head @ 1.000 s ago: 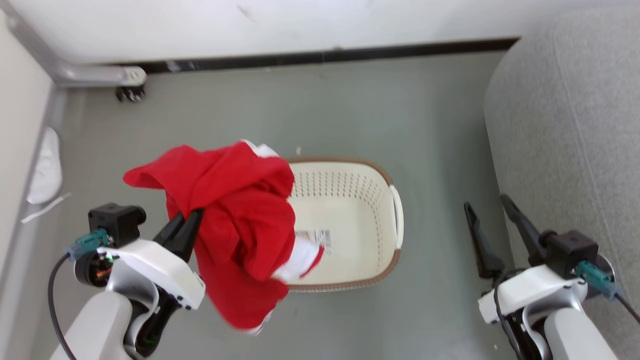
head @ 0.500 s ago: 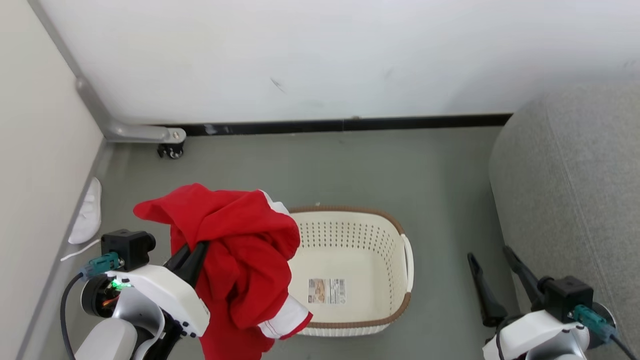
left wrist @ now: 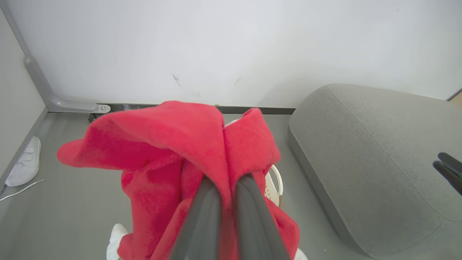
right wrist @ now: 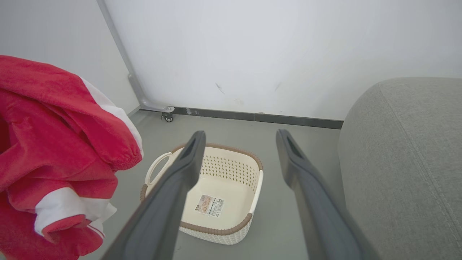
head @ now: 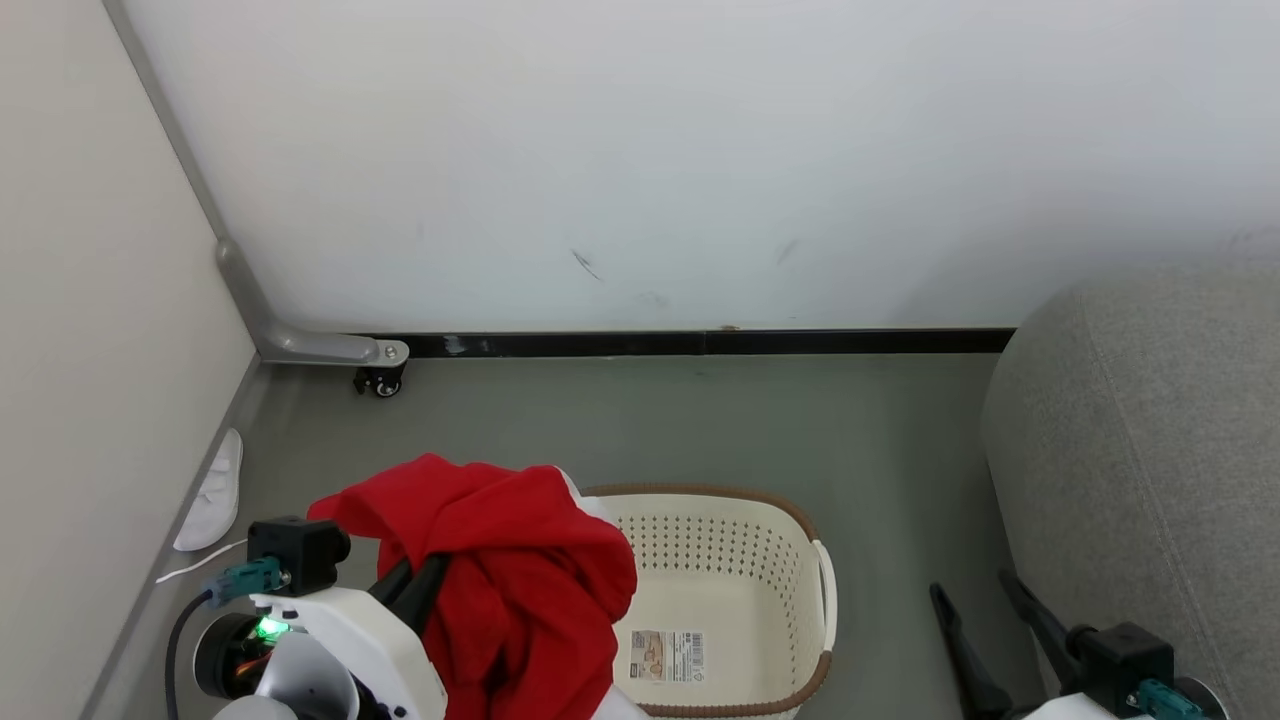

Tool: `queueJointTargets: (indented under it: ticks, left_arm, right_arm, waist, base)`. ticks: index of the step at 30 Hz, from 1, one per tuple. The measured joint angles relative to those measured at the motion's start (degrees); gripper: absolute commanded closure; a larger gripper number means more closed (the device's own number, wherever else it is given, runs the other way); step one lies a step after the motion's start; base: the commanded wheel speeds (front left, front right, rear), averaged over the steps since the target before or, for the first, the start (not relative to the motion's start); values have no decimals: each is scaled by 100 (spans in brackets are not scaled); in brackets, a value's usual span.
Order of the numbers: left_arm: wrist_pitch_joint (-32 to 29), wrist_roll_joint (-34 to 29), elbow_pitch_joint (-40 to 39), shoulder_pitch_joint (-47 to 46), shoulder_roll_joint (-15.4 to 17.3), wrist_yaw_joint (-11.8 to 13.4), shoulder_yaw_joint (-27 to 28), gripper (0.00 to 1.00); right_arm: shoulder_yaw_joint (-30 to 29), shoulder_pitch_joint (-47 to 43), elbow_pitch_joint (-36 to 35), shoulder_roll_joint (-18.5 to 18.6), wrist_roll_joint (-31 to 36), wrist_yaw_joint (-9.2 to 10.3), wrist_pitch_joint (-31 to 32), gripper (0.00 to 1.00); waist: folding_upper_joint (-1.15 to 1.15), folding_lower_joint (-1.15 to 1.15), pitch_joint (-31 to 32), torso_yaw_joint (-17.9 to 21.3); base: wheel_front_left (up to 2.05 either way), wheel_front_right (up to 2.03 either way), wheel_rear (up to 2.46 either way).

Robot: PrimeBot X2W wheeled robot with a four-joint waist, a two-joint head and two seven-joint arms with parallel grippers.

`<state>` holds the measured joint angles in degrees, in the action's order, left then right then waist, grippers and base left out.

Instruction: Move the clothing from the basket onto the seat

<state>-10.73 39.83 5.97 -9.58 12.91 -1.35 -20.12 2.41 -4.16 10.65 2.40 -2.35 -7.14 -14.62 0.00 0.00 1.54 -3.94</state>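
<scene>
**Bright red soft clothing (head: pixel 520 590) with white cloth trim hangs from the left gripper (left wrist: pixel 225 184)**

The left gripper's two long dark fingers (left wrist: pixel 202 216) are pressed together on a fold of the clothing, which bunches and drapes around them. A white-cuffed part dangles at its lower side in the right wrist view. The clothing is up in the air, and in the head view it covers the left end of the cream-white perforated plastic basket (head: pixel 720 545) with the brown woven-look rim. It is well apart from the large grey fabric-upholstered seat (head: pixel 1150 450) on the right. The basket sits on the grey floor (head: pixel 600 420), a label sticker (head: pixel 667 655) showing on its bottom. The right gripper (right wrist: pixel 240 139) has its fingers spread wide apart near the seat's rounded edge, and the basket and floor show through the gap in the right wrist view. A small white slipper (head: pixel 212 495) lies on the floor by the left wall, and a small black caster (head: pixel 378 383) stands at the foot of the back wall (head: pixel 650 150)
</scene>
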Motion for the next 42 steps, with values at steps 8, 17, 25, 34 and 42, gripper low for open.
queueJointTargets:
  ticks: [8,17,25,34,42]
  left_arm:
    - [-200,35,-226,209,15,219,12,100]
    - [-332,43,-552,356,80,409,89,100]
    - [-396,47,-762,437,162,476,105,100]
    - [-566,47,-1091,438,319,416,48,100]
    - [-739,102,-1338,437,536,140,-89,100]
  right_arm:
    - [-33,-327,-67,8,0,0,0,0]
    - [35,-412,-142,12,0,0,0,0]
    - [63,-412,-252,74,0,0,0,0]
    - [175,-394,-299,200,-5,0,0,0]
    - [575,-322,-328,479,-76,0,0,0]
  waist:
    - [0,0,310,-88]
    - [0,0,377,-90]
    - [0,0,331,-53]
    - [0,0,273,-13]
    - [0,0,231,22]
  base:
    - [0,0,0]
    - [0,0,0]
    - [0,0,0]
    - [0,0,0]
    - [0,0,0]
